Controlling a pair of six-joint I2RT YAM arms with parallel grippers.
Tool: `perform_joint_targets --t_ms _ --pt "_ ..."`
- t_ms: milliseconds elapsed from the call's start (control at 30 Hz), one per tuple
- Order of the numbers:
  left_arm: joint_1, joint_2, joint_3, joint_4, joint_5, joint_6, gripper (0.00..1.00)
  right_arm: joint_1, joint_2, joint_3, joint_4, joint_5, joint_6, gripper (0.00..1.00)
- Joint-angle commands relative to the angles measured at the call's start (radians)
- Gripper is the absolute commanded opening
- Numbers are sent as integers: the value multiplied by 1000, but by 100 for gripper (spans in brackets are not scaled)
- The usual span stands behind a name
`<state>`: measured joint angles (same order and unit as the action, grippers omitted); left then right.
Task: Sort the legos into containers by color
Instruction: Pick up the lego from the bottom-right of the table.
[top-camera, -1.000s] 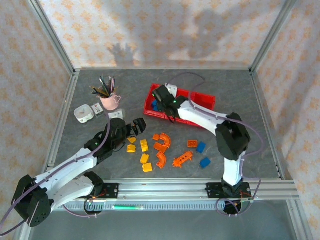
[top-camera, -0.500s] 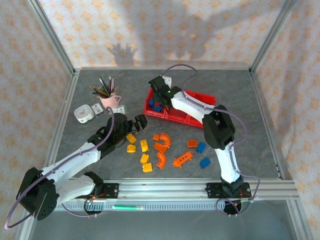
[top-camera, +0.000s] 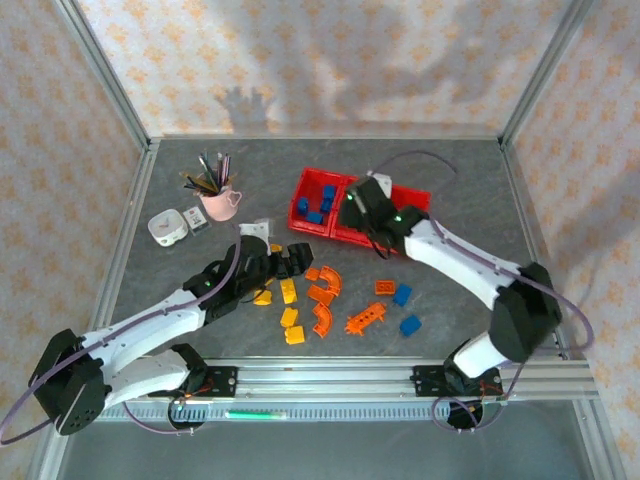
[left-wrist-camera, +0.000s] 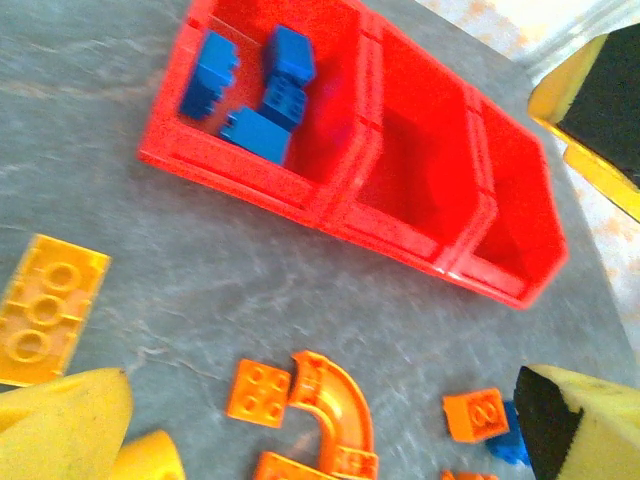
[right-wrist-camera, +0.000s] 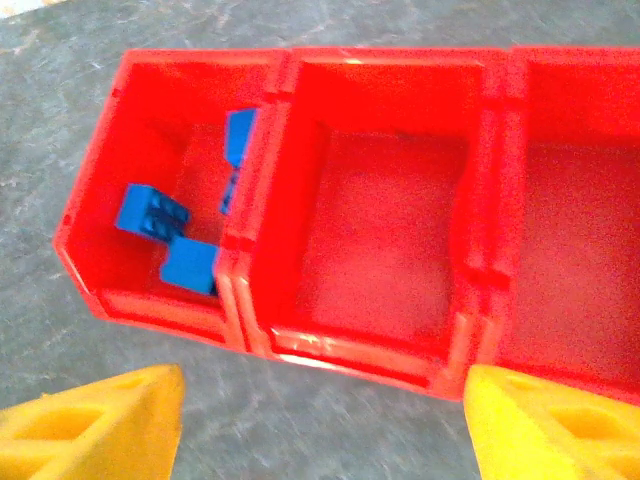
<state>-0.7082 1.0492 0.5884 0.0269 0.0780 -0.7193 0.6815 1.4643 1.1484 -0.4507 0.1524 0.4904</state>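
Blue legos (top-camera: 315, 216) lie in the leftmost of the red containers (top-camera: 415, 195), toward the surface's far edge; loose legos (top-camera: 322, 292) scatter mid-surface. Right gripper (right-wrist-camera: 320, 435) gapes empty above the containers; left gripper (top-camera: 298, 256), wide, above the loose ones.

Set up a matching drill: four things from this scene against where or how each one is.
1 pink cup
2 leftmost bin
3 orange arch
4 right gripper

A holds blue bricks
B holds pens
C lies on the table
D open, nothing held

Pairs: 1-B, 2-A, 3-C, 4-D
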Motion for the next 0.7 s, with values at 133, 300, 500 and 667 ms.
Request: perform_joint_targets --t_ms 133,300,500,667 --pt "-135 41 -20 123 -31 -78 99 -19 -218 -289 -79 25 127 80" --pt "-192 71 -18 140 -63 -101 99 -19 -277 -430 -46 -68 114 84" --pt "-231 108 -10 168 -75 -115 99 -34 -277 -495 -102 -45 211 84" --pt "-251 133 2 177 -73 -117 99 -34 -314 -567 -87 -49 263 77"
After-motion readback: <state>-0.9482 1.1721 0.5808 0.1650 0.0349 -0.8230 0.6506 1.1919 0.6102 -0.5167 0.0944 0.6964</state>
